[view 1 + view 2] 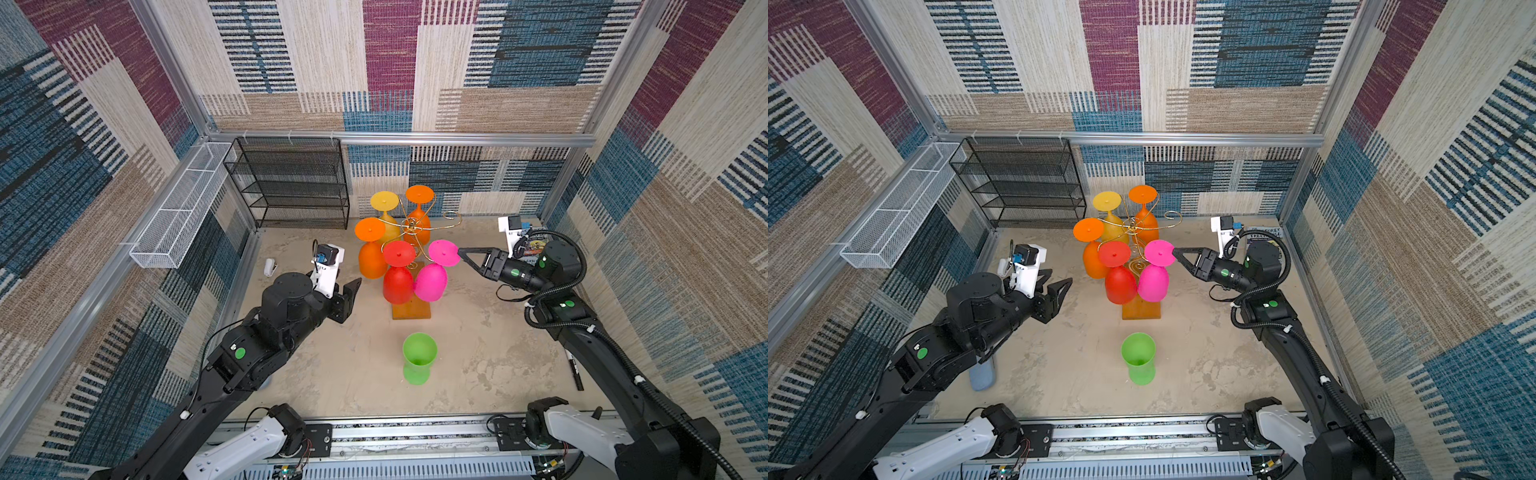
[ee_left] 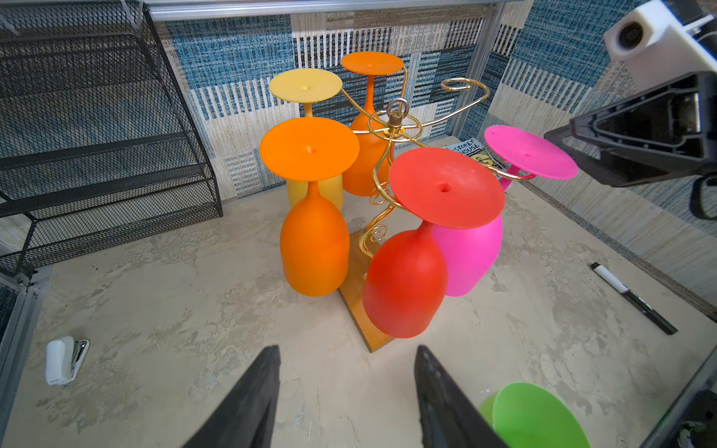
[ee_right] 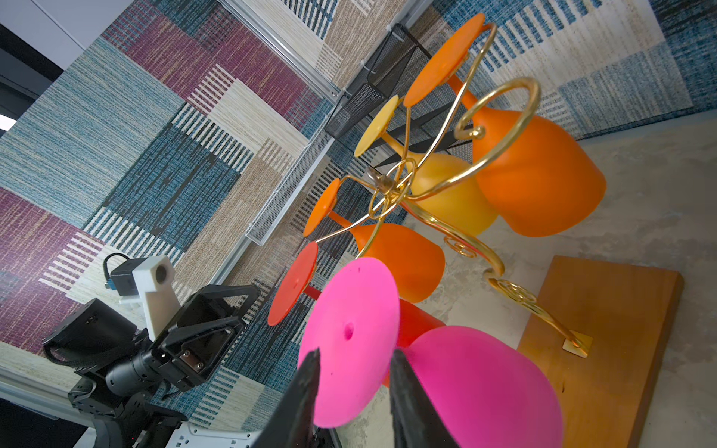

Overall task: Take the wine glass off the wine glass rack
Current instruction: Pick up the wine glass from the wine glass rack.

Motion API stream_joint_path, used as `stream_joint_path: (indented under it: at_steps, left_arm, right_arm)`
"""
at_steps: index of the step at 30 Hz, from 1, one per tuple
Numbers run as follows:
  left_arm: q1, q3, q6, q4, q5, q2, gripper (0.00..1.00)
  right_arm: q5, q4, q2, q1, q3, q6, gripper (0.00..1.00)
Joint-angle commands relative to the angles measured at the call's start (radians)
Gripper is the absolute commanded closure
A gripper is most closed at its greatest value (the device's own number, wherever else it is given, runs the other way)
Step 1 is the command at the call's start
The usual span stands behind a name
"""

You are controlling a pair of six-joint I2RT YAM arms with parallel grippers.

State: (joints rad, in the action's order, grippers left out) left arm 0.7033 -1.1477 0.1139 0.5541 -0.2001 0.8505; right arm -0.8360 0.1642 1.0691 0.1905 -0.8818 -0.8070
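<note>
Astride pink wine glass (image 3: 485, 388), right claw (image 3: 355, 351)

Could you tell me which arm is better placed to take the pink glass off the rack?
The right: the right gripper straddles the foot of the pink glass; the left gripper hangs open, apart from the rack.

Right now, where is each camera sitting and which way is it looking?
Both top views: high above the front, looking down on the wine glass rack and green glass; left arm and right arm show.
Left wrist: rides the left arm, faces the rack; the open left gripper shows.
Right wrist: rides the right arm, rolled sideways; right gripper straddles the foot of the pink glass.
Shared: both wrist views show the red glass.
</note>
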Motion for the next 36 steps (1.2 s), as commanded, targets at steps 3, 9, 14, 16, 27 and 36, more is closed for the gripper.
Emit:
stream_joint_path:
  at_steps: [3,9,14,16,27,36]
  left_arm:
    - [-0.013,0.007,0.040,-0.043,0.038,-0.001,0.42]
    - [-0.025,0.016,0.041,-0.044,0.046,-0.013,0.44]
    - [-0.032,0.020,0.043,-0.045,0.053,-0.016,0.44]
    - [-0.035,0.023,0.043,-0.045,0.056,-0.017,0.44]
    - [-0.049,0.033,0.047,-0.046,0.069,-0.024,0.45]
    - [-0.057,0.037,0.051,-0.044,0.078,-0.027,0.46]
  right_arm:
    - [-0.020,0.046,0.003,0.006,-0.004,-0.013,0.69]
    - [-0.031,0.037,0.026,0.019,-0.017,-0.008,0.70]
    - [-0.022,0.022,0.038,0.030,-0.032,0.003,0.71]
    - [-0.020,0.019,0.043,0.035,-0.037,0.006,0.72]
    - [-0.014,-0.021,0.073,0.047,-0.063,0.025,0.81]
    - [-0.031,-0.020,0.079,0.047,-0.086,-0.001,0.96]
